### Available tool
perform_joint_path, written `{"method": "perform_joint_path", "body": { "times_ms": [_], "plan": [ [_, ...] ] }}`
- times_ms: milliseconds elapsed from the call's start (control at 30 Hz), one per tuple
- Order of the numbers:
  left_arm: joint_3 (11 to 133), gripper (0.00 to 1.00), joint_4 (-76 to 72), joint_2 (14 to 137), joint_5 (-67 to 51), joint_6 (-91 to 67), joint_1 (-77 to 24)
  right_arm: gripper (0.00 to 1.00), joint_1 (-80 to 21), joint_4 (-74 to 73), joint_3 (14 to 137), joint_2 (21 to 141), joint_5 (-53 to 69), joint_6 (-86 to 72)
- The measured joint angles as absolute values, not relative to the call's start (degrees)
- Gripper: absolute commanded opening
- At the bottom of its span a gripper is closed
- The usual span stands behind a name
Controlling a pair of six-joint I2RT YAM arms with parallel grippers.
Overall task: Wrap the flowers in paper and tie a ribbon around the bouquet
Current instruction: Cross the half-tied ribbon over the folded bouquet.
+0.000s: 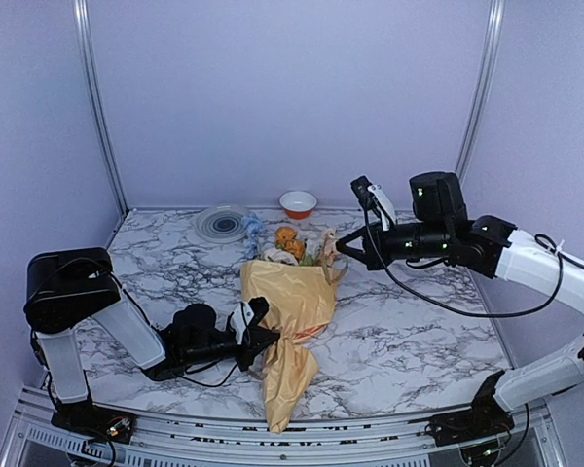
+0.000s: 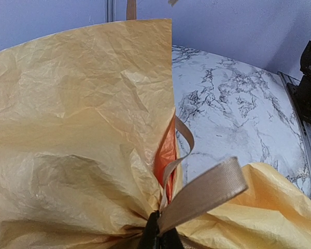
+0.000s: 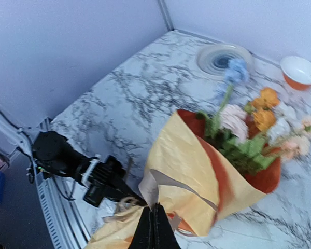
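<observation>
You're looking at a robot lab test cell here, not a home or a shop. Plain lavender wall panels (image 1: 292,97) box you in on three sides, held by bare aluminium posts (image 1: 95,107). The marble-patterned tabletop (image 1: 419,331) ends at a metal rail (image 1: 370,433) on the near edge. Both arm bases (image 1: 467,426) are bolted there, with black cables (image 1: 487,315) trailing loose. The only homely touches sit like props: the bouquet (image 1: 287,311), an orange bowl (image 1: 298,203), a grey plate (image 1: 223,223).
</observation>
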State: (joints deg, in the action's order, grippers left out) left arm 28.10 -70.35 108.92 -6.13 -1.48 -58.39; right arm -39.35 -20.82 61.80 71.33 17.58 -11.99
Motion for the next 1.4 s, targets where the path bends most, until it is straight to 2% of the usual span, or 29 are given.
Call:
{"method": "perform_joint_path", "body": {
  "times_ms": [133, 233, 433, 533, 833, 1000, 1033, 1067, 1133, 1167, 1200, 1233, 1400],
  "plan": [
    [28.12, 0.00, -70.30, 108.92, -5.43, -0.89, -59.11, 0.00, -48.27, -12.19, 64.55, 73.21, 21.74, -14.31],
    [28.12, 0.00, -70.30, 108.92, -4.86, -0.78, -59.61, 0.00, -53.45, -8.88, 70.15, 80.42, 20.60, -15.42],
    [28.12, 0.00, -70.22, 108.92, -3.75, -0.38, -60.58, 0.00, -61.21, -9.28, 91.96, 101.89, 17.76, -15.88],
    [28.12, 0.00, -70.17, 108.92, -3.29, -0.14, -60.86, 0.00, -63.64, -10.74, 96.90, 106.02, 17.26, -15.55],
    [28.12, 0.00, -69.87, 108.92, -2.76, 0.47, -60.99, 0.00, -65.87, -11.35, 98.32, 106.94, 11.44, -15.46],
    [28.12, 0.00, -69.80, 108.92, -2.46, 0.47, -61.19, 0.01, -65.32, -11.20, 102.63, 109.47, 12.38, -16.36],
    [28.12, 0.00, -69.78, 108.92, -2.44, 0.47, -61.19, 0.07, -65.45, -11.18, 104.42, 110.74, 12.95, -16.51],
    [28.12, 0.00, -69.76, 108.92, -2.44, 0.47, -61.19, 0.18, -65.69, -11.22, 105.71, 111.90, 13.43, -16.69],
    [28.12, 0.00, -69.73, 108.92, -2.44, 0.47, -61.19, 0.51, -66.37, -11.94, 108.57, 114.85, 14.59, -17.21],
    [28.12, 0.00, -69.69, 108.92, -2.44, 0.45, -61.19, 0.74, -66.70, -12.71, 109.73, 116.25, 15.14, -17.21],
    [28.12, 0.00, -69.63, 108.92, -2.44, 0.45, -61.21, 0.88, -67.05, -13.76, 110.85, 117.62, 15.70, -17.15],
    [28.14, 0.00, -69.54, 108.92, -2.44, 0.45, -61.21, 0.98, -67.33, -14.46, 111.57, 118.76, 16.25, -17.15],
    [28.14, 0.00, -68.90, 108.92, -2.44, 0.43, -61.23, 1.00, -67.92, -18.90, 111.87, 121.08, 17.21, -16.16]
  ]
}}
